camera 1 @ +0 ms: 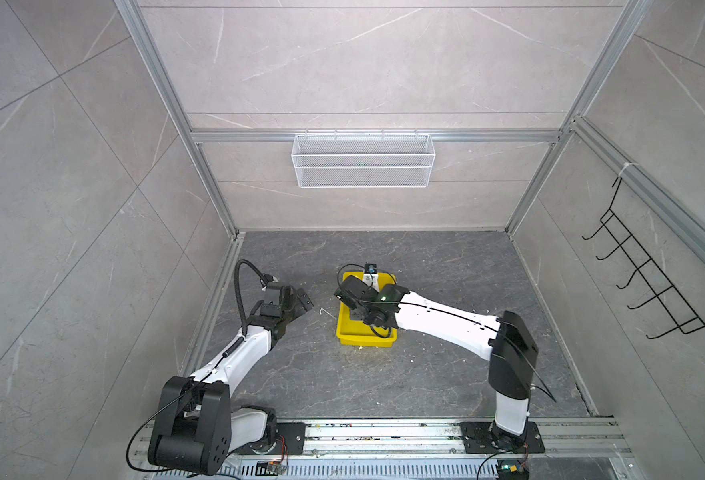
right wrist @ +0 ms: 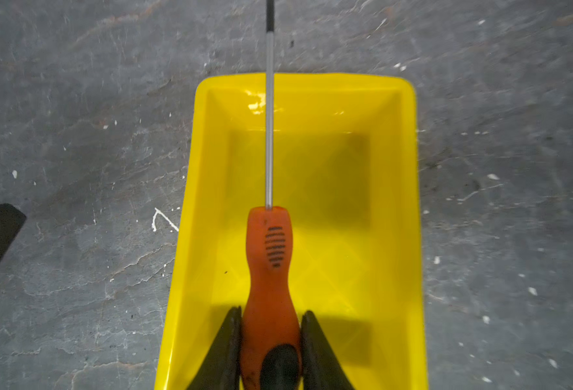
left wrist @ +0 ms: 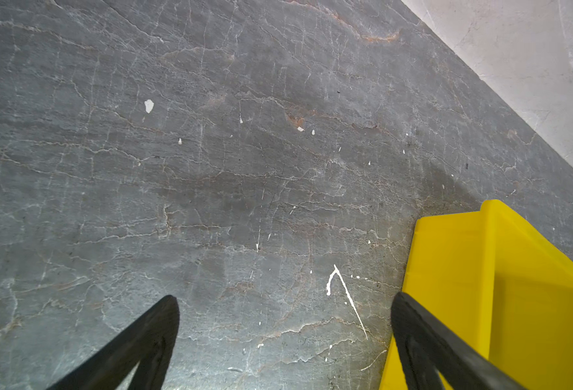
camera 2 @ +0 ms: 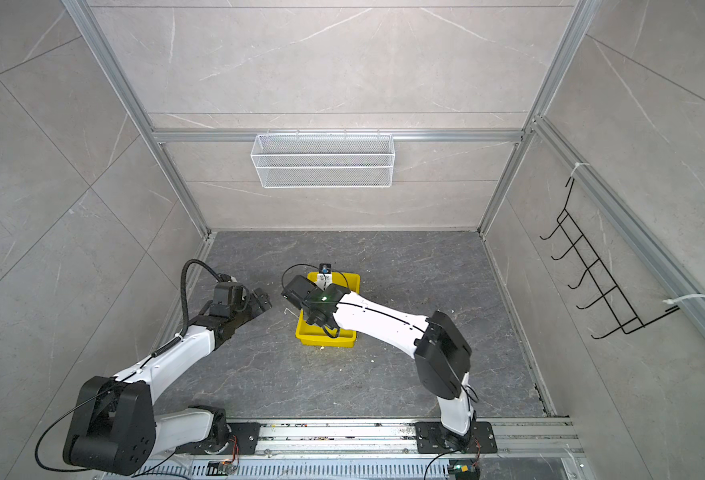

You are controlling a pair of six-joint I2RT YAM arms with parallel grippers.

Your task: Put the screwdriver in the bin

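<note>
The right wrist view shows my right gripper [right wrist: 270, 312] shut on the orange handle of the screwdriver [right wrist: 269, 263], close to its black butt end. The screwdriver hangs lengthwise over the inside of the yellow bin [right wrist: 207, 209]. Its thin metal shaft runs past the bin's far rim in that view. In both top views the right wrist covers the middle of the bin [camera 1: 363, 337] [camera 2: 325, 338] and hides the screwdriver. My left gripper [left wrist: 285, 300] [camera 1: 304, 302] is open and holds nothing. It hovers low over the dark floor just left of the bin [left wrist: 464, 270].
A white wire mesh basket [camera 1: 363, 160] hangs on the back wall. A black wire hook rack [camera 1: 649, 270] is fixed to the right wall. Small white flecks lie on the grey stone floor [camera 1: 446, 270] around the bin. Aluminium frame posts edge the floor.
</note>
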